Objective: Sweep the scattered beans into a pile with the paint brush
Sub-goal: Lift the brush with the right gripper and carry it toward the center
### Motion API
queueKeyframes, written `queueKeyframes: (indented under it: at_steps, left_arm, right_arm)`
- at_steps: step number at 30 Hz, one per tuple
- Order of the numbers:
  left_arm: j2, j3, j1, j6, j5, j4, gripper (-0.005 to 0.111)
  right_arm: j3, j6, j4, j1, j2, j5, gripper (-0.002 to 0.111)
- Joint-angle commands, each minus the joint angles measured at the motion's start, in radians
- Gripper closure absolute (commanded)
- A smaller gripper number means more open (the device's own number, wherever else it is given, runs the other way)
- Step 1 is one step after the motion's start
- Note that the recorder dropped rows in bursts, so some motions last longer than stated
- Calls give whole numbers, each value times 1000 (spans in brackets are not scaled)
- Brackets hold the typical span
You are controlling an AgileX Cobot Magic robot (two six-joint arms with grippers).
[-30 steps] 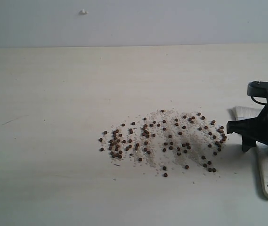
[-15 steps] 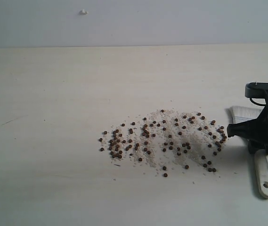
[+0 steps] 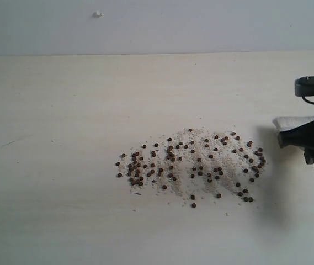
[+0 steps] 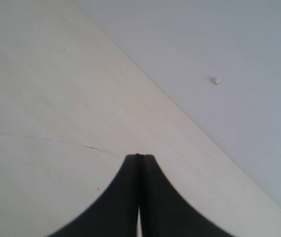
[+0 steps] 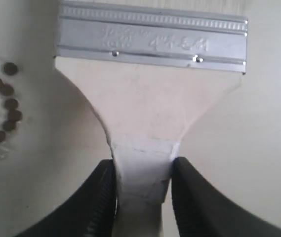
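The beans (image 3: 200, 173), small dark reddish-brown beads mixed with white crumbs, lie scattered across the middle of the pale table (image 3: 63, 110). Just right of them, my right gripper (image 3: 312, 141) is shut on the paint brush (image 3: 292, 122) and holds it off the table, bristles pointing away from me. In the right wrist view the black fingers (image 5: 100, 197) clamp the taped neck of the pale handle of the paint brush (image 5: 150, 103), below the silver ferrule (image 5: 150, 42); a few beans (image 5: 4, 91) show beside it. My left gripper (image 4: 139, 157) is shut and empty over bare table.
The table's far edge meets a grey wall (image 3: 157, 27) bearing a small white speck (image 3: 97, 14). A thin dark scratch (image 3: 13, 142) marks the table at the left. The left arm does not appear in the exterior view.
My right gripper closed on the brush handle, then lifted it up and to the right. The handle's end now runs off the picture's right edge. The beans have not moved.
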Motion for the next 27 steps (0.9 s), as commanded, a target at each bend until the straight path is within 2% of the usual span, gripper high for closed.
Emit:
queueKeyframes:
  at_steps: [1, 7, 12, 14, 21, 27]
  left_arm:
    - [-7, 2, -2, 7, 0, -5, 107]
    - [-7, 2, -2, 7, 0, -5, 107]
    - [-7, 2, -2, 7, 0, -5, 107]
    - [-7, 2, -2, 7, 0, -5, 107]
    - [-7, 2, -2, 7, 0, -5, 107]
    - [-7, 2, -2, 7, 0, -5, 107]
  right_arm:
    - [-20, -33, -8, 3, -80, 39, 108]
    - [-36, -75, -2, 3, -162, 100, 108]
    - [-148, -180, 51, 3, -213, 361, 108]
    - [-192, -219, 86, 3, -237, 409, 108]
    - [-289, -328, 194, 3, -280, 429, 108]
    - [-302, -442, 343, 3, -277, 414, 108]
